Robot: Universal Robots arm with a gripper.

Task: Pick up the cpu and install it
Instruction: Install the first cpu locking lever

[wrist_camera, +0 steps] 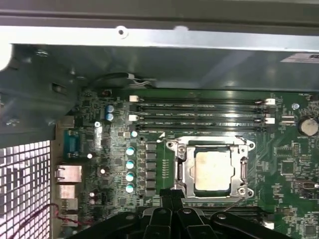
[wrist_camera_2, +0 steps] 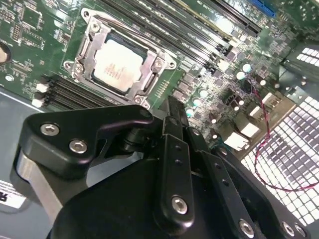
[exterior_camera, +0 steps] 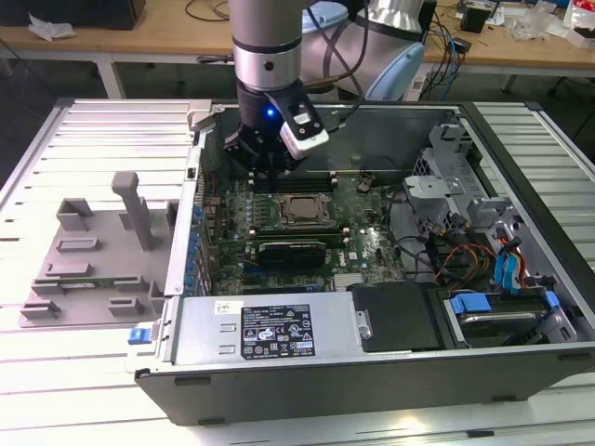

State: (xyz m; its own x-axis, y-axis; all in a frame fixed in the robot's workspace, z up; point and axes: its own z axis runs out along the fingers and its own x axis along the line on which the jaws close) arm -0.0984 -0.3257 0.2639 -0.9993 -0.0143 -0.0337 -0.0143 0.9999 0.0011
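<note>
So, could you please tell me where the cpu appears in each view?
Exterior view: cpu in the socket frame on the motherboard.
Second wrist view: cpu in that frame, beside memory slots.
First wrist view: cpu in that frame, beside memory slots.
Shared landmark: the socket frame.

Cpu (wrist_camera: 213,171) seated in socket frame (wrist_camera: 185,172) on motherboard (wrist_camera: 289,209); jaws pressed together, empty, just beside frame edge.

Prob. a robotics lab or workshop: robot arm (exterior_camera: 267,37) over open PC case (exterior_camera: 418,381) on slatted metal table (exterior_camera: 79,372); wooden tables (exterior_camera: 158,37) w/ cables (exterior_camera: 209,9) behind.
</note>
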